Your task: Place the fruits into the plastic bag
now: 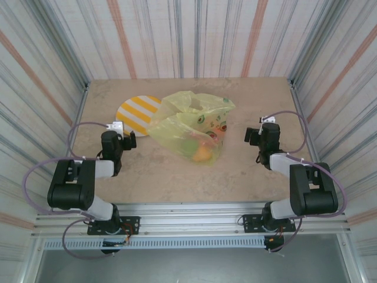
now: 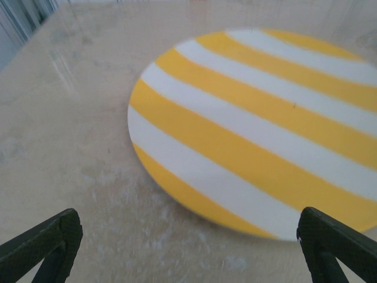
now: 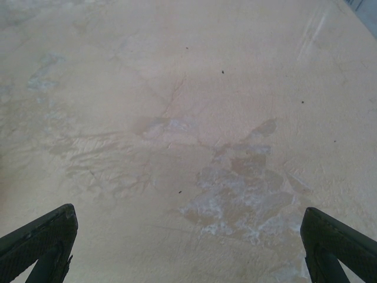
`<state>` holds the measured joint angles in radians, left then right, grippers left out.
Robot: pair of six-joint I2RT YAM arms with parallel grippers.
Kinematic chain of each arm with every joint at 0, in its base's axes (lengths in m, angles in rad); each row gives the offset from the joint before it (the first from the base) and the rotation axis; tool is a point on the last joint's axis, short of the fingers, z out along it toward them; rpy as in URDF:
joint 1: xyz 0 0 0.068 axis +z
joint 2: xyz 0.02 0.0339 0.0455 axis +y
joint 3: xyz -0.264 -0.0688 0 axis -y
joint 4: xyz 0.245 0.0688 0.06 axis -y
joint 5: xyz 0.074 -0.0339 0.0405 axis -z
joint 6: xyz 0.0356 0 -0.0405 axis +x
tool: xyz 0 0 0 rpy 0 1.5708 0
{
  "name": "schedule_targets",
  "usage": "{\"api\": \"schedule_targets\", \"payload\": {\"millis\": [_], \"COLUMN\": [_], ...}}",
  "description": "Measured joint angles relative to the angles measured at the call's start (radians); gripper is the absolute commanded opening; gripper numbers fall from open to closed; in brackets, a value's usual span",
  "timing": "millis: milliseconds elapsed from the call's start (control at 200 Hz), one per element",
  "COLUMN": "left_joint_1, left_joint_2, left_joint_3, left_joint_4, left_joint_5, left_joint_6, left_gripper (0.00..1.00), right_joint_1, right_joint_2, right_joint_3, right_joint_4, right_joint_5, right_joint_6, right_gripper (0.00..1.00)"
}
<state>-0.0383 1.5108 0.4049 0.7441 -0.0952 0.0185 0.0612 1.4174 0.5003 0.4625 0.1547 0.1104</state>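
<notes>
The yellow-green plastic bag [image 1: 191,127] printed with avocado halves lies crumpled at the table's middle. Through its film I see fruits inside: an orange round one [image 1: 202,154], a green piece [image 1: 189,145] and a reddish one [image 1: 211,141]. My left gripper [image 1: 132,141] sits to the bag's left, open and empty, its fingers [image 2: 44,244] spread wide over bare table just short of the striped plate. To the right of the bag my right gripper [image 1: 250,135] is open too, its fingers [image 3: 41,239] wide apart above bare tabletop with nothing between them.
A round yellow-and-white striped plate [image 1: 136,113] [image 2: 265,135] lies behind the left gripper, partly under the bag's left edge. Metal frame rails and striped walls [image 1: 188,35] enclose the beige table [image 1: 177,177].
</notes>
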Motion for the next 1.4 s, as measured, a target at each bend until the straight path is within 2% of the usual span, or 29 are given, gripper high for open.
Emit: {"api": "schedule_targets", "payload": {"millis": [261,456,812,1403], "left_joint_1": [0.000,0.000,0.000,0.000], "left_joint_2": [0.004,0.004,0.004,0.004], "left_joint_3": [-0.008,-0.008,-0.008,-0.008], "left_joint_4": [0.032,0.039,0.039,0.039], "left_joint_5": [0.029,0.036,0.036,0.035], "left_joint_6": [0.006,0.008,0.009,0.012], "left_gripper": [0.99,0.99,0.99,0.99], "right_joint_1": [-0.048,-0.105,-0.101,-0.099], "right_joint_2": [0.000,0.108,0.134,0.134], "right_joint_3": [-0.009,-0.084,-0.111,-0.111], "right_joint_4": [0.066,0.272,0.346,0.361], "right_joint_5": [-0.074,-0.107,-0.127,-0.127], "right_joint_6": [-0.011,-0.014,-0.014,-0.014], "right_gripper": [0.99,0.99,0.99,0.99]}}
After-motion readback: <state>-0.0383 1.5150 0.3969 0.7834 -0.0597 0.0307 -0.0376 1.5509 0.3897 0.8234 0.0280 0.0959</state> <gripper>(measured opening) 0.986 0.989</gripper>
